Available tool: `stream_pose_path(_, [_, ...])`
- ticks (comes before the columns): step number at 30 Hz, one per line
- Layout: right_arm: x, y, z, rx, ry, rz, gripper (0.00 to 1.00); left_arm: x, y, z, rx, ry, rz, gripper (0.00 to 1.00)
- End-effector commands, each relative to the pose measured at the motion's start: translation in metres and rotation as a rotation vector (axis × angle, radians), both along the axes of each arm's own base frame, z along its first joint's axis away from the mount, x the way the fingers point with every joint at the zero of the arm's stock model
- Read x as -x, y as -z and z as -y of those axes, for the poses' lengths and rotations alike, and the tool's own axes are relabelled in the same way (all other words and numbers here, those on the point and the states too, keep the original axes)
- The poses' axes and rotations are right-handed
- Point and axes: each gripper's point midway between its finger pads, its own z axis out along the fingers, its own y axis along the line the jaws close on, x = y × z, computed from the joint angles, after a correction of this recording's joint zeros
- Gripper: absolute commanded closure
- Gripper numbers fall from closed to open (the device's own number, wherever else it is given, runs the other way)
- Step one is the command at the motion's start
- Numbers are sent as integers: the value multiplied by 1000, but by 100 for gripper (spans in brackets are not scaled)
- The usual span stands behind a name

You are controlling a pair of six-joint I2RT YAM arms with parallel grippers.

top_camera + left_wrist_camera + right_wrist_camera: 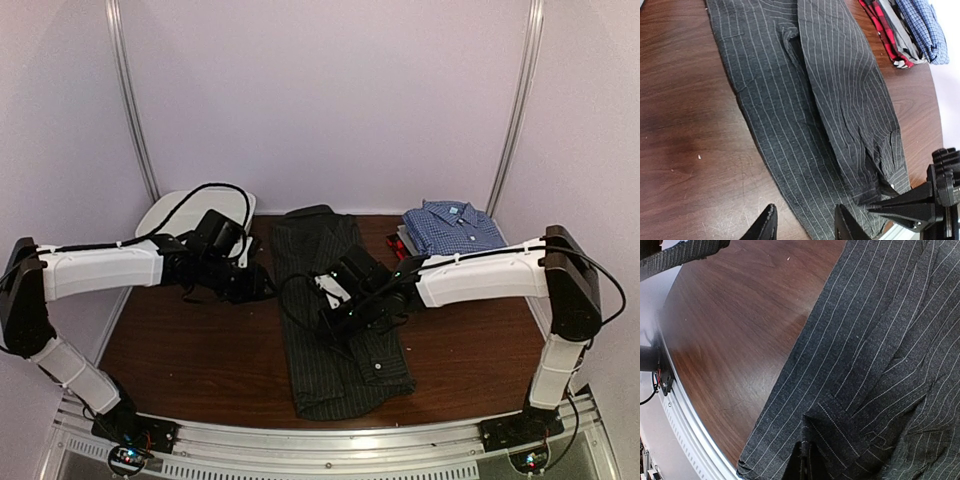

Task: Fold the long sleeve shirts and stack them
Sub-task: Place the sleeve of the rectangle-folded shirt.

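One pinstriped shirt point(340, 370) — lengthwise on table point(200, 340)

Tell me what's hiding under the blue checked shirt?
Edges of a grey shirt and a red-black shirt peek out beneath the blue checked shirt. Most of both is covered, and so is the table under the stack.

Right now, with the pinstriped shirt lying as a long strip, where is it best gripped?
Probably the near end's two corners, coming from the near side: the pinstriped shirt lies flat as a narrow strip running from near to far, so that free end can fold forward.
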Motion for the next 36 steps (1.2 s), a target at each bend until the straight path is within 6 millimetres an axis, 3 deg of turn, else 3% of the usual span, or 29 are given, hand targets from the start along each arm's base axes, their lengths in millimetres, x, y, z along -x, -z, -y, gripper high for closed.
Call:
stream_pose_path(1, [17,-3,1,8,-9,-26,100,-7,-9,-6,31,-63,56,60])
stream_pose_path(13, [48,10,-12,11,-66,-105,100,-1,0,-12,63,-92,57,59])
stream_pose_path(19, [53,19,-16,19,-69,-136,100,-1,3,-10,62,-82,54,59])
stream_pose_path(36, [64,15,-25,-17,-99,-163,100,0,7,-7,77,-67,55,58])
